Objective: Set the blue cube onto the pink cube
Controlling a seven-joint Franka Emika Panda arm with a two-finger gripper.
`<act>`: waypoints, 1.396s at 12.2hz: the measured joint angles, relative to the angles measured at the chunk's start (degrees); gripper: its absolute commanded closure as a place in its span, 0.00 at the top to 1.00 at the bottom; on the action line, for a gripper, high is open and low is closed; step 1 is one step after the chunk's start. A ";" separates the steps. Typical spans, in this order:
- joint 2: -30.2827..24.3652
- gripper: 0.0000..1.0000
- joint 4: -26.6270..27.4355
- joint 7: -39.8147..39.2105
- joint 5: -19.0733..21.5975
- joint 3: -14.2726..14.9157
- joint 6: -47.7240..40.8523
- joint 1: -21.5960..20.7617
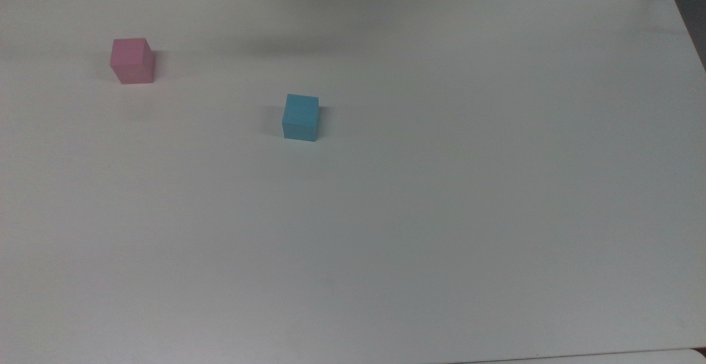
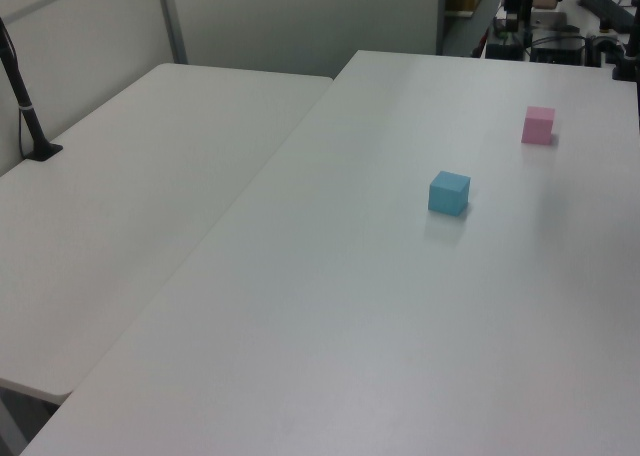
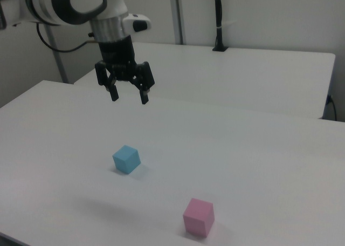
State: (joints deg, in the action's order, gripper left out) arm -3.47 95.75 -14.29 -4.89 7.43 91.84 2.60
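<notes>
Cubes sit apart on the white table [image 1: 441, 215], neither touching the other. The blue cube [image 1: 300, 117] rests flat on the tabletop a little toward the top view's left of centre, and the pink cube [image 1: 132, 60] stands well apart from it, further toward the top view's left and nearer the far edge. In the left view the blue cube [image 2: 449, 193] is nearer the camera and the pink cube [image 2: 538, 125] lies beyond it, toward the left view's right. In the right view the order flips: the pink cube [image 3: 198, 217] is the closer one, low in the picture, with the blue cube [image 3: 126, 159] behind it and toward the right view's left.

From the right view, the gripper [image 3: 129, 96] hangs in the air above the table, pointing straight down, its two black fingers spread wide with nothing between them. It hovers high over the tabletop, beyond the blue cube and clear of both cubes. The white arm [image 3: 70, 6] reaches in from the right view's upper left.

A second white table [image 2: 130, 206] stands alongside, edge to edge with the first, and a black post [image 2: 25, 106] with a cable rises from its far side in the left view.
</notes>
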 measured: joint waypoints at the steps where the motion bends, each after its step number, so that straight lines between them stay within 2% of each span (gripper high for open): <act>1: 0.63 1.00 1.64 0.06 0.20 -0.10 1.52 -0.46; 3: 2.32 1.00 6.43 4.24 0.54 -0.18 6.90 -2.64; 5: 5.50 1.00 11.41 12.96 0.56 -0.30 14.23 -6.00; 7: 8.17 1.00 12.27 15.37 3.63 -0.36 15.48 -7.22; 9: 9.92 1.00 12.61 15.78 4.65 -0.37 15.71 -7.81; 14: 15.46 1.00 12.92 19.96 5.04 -1.35 22.79 -9.09; 17: 16.92 1.00 12.95 20.46 5.04 -1.94 23.35 -10.04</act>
State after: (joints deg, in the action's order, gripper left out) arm 13.45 108.70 6.18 0.16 5.48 115.19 -7.43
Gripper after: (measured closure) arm 0.000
